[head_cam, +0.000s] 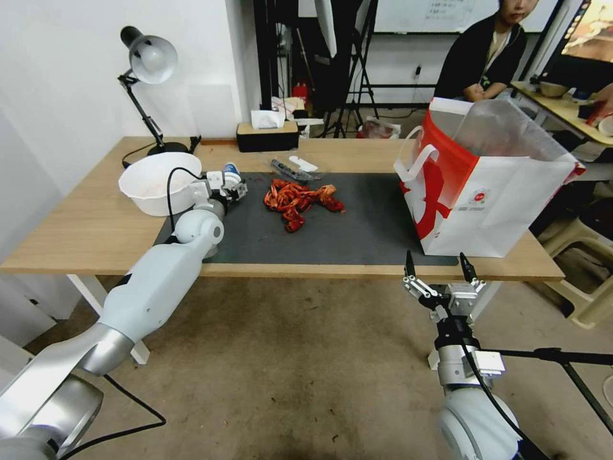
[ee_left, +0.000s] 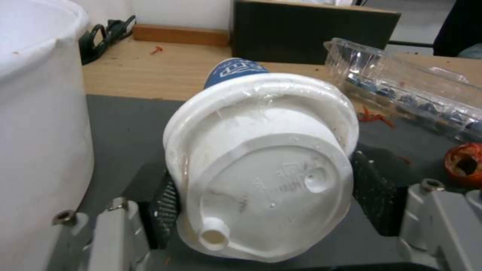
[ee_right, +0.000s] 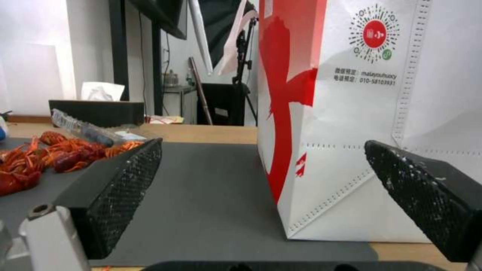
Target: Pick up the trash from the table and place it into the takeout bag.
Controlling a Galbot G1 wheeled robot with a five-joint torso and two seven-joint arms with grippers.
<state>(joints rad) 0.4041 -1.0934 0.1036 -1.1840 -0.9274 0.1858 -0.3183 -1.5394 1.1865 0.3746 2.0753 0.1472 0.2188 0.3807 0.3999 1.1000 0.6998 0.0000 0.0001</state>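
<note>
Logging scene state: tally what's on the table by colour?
White: 3 - large white bowl, white-lidded blue cup, white-and-red takeout bag
Red: 1 - pile of red crayfish shells
Clear: 1 - clear plastic tray
Black: 2 - black tissue box, black desk lamp
Total: 7

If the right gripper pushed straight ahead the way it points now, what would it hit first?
Most likely the takeout bag. The right gripper hangs open at the table's near edge, and its wrist view looks along the grey mat at the bag's near corner, which stands between the fingers. Depth is uncertain.
</note>
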